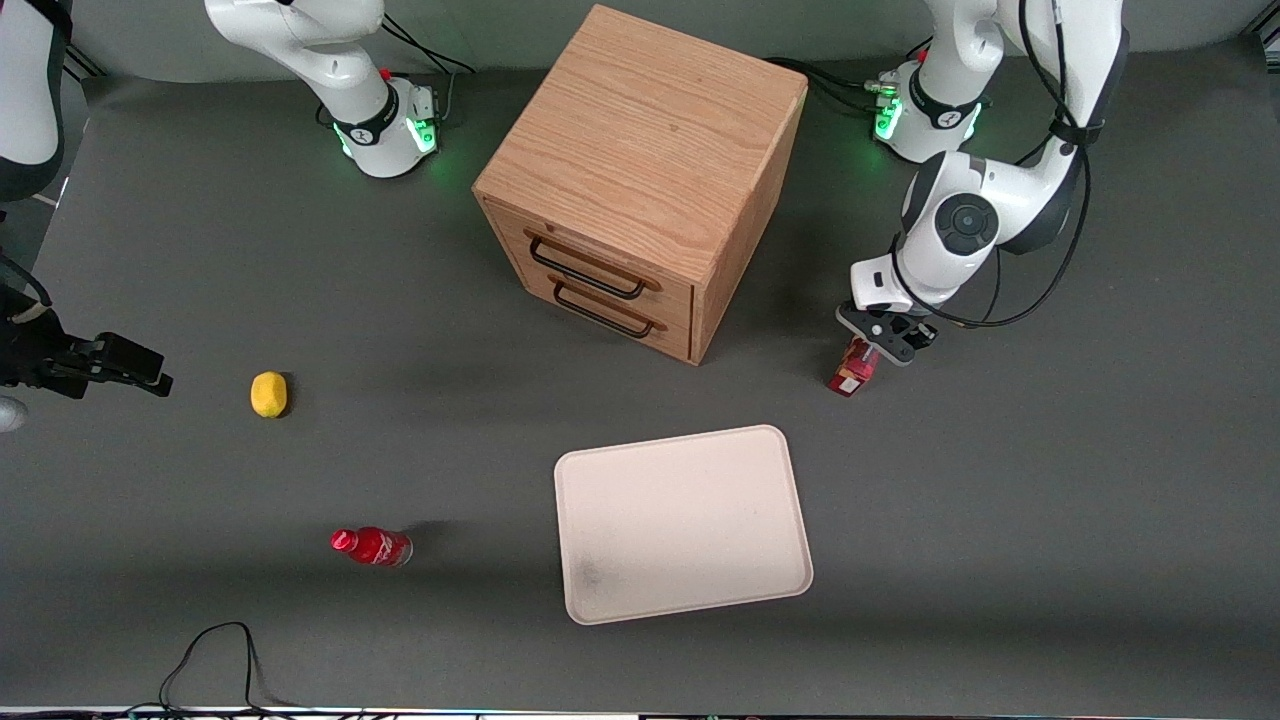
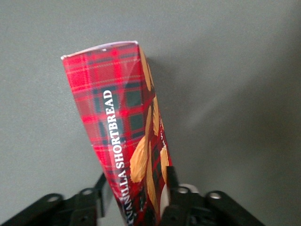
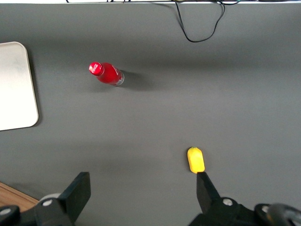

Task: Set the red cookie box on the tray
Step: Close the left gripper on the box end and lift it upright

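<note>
Red tartan cardboard is filling the left wrist view, where the red cookie box [image 2: 123, 136] is sitting clamped between the two black fingers [image 2: 171, 181] of the left gripper [image 2: 134, 197], one finger pressing on each long face while the free end of the carton is pointing away over bare grey tabletop. Seen from the front, the working arm is folding down from its base with the wrist pointing downward, and the gripper [image 1: 885, 340] is hanging over the table beside the wooden drawer cabinet [image 1: 640, 180], toward the working arm's end. The red cookie box [image 1: 853, 368] is showing just beneath the gripper, nearer to the camera than the cabinet's side wall and apart from it. The tray [image 1: 683, 522] is lying flat nearer to the camera than the cabinet, its drawers facing roughly toward it, well apart from the box, with open grey mat running between the two. A yellow lemon [image 1: 268, 393] and a small red bottle [image 1: 372, 546] are lying toward the parked arm's end, well apart from the cabinet.
</note>
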Available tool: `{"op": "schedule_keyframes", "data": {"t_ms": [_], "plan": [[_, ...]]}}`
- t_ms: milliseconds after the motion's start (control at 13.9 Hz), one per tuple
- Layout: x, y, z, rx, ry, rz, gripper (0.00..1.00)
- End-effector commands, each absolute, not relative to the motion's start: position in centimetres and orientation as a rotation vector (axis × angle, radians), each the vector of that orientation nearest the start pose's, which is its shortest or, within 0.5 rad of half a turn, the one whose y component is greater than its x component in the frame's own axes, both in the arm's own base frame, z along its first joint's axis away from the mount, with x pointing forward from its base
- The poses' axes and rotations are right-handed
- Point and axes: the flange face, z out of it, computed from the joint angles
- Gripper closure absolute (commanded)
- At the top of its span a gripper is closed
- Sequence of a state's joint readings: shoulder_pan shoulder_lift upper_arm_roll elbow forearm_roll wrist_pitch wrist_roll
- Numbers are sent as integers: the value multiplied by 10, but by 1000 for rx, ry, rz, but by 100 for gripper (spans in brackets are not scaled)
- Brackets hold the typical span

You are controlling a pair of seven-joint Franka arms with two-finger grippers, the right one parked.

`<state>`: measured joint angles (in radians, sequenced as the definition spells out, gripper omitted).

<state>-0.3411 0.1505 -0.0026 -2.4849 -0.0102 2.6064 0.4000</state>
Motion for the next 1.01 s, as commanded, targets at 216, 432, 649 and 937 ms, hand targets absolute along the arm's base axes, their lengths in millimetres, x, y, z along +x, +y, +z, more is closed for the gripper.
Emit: {"op": "schedule_keyframes", "data": {"t_ms": [216, 432, 649, 937], "plan": [[445, -161, 235, -2928, 1143, 58, 100], [453, -163, 263, -2932, 1135, 75, 100], [467, -165, 300, -2936, 1122, 144, 100], [496, -155, 374, -2967, 1042, 236, 100]]}}
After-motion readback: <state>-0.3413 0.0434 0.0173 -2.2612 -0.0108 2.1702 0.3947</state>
